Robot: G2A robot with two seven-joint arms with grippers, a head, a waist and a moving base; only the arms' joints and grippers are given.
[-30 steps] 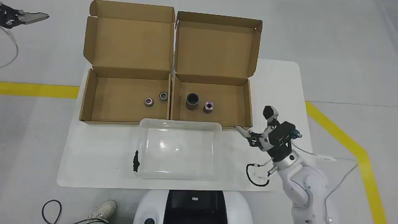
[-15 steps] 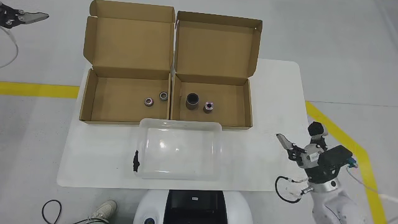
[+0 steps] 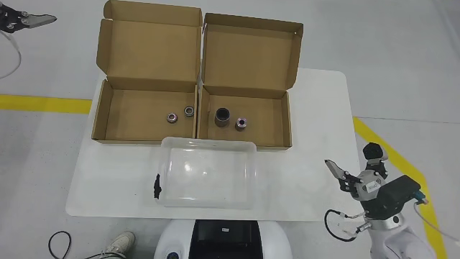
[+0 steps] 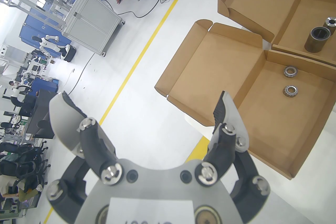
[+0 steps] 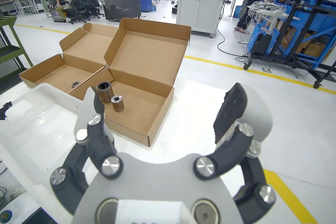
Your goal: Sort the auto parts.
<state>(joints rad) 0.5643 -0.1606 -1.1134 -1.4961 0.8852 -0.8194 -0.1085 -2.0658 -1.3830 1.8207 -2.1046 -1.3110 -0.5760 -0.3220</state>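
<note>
Far left, off the table (image 3: 316, 115), your left end effector (image 4: 141, 101) hangs over the floor w/ its jaws spread wide and nothing btwn them.

Next over, the left box (image 3: 129, 115) sits open at the table's back. It holds two ring bearings, one (image 3: 172, 117) just beside the other (image 3: 190, 111), both near the wall it shares w/ its neighbour.

In front of that box, a small black bit (image 3: 156, 185) lies on the table, touching or almost touching the left side of the clear tray (image 3: 208, 141). It's too small to tell if it's a part or scrap. I can't make out any part left in the tray itself.

The right box (image 3: 269, 119) is open too. It holds a dark cylinder sleeve (image 3: 222, 116), upright, and a shorter bushing (image 3: 241, 123) just beside it.

At the table's right edge, near the front corner, your right end effector (image 5: 162, 96) is wide open and holds nothing.

My read: the sort is prob. done or very nearly so. Four pcs are boxed by kind, rings on the left and sleeves on the right, and neither arm carries anything. The only open item is that black bit. If it counts as a part, you've got one pick left, closer to the left arm's side. If not, you're finished.
</note>
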